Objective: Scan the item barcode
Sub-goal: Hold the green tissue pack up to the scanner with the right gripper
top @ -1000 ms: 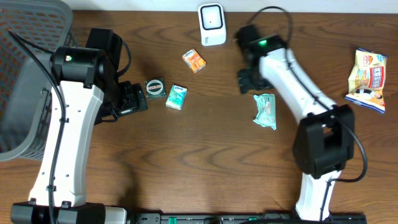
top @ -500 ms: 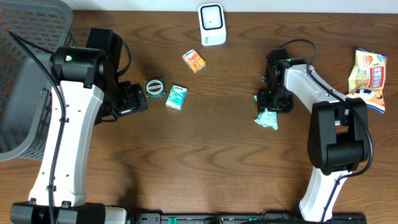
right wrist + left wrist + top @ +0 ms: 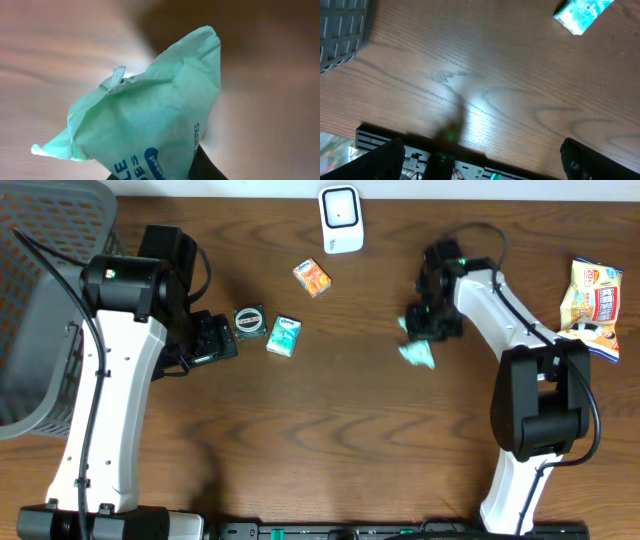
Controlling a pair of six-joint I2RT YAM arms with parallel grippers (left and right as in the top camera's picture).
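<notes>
Now the right gripper (image 3: 430, 315) has the green wipes pack (image 3: 417, 353) pinched around its middle.
Jaws nearly closed on it, pack dangling just under them, probably off the table (image 3: 330, 440) though blur hides it, free to swing toward the white scanner (image 3: 341, 220) ahead-left for the read; the left gripper (image 3: 215, 340) gapes wide, empty.

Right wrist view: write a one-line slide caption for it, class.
Right gripper pinching a pale green wipes pack that fills the frame, blurred wooden table behind.
</notes>
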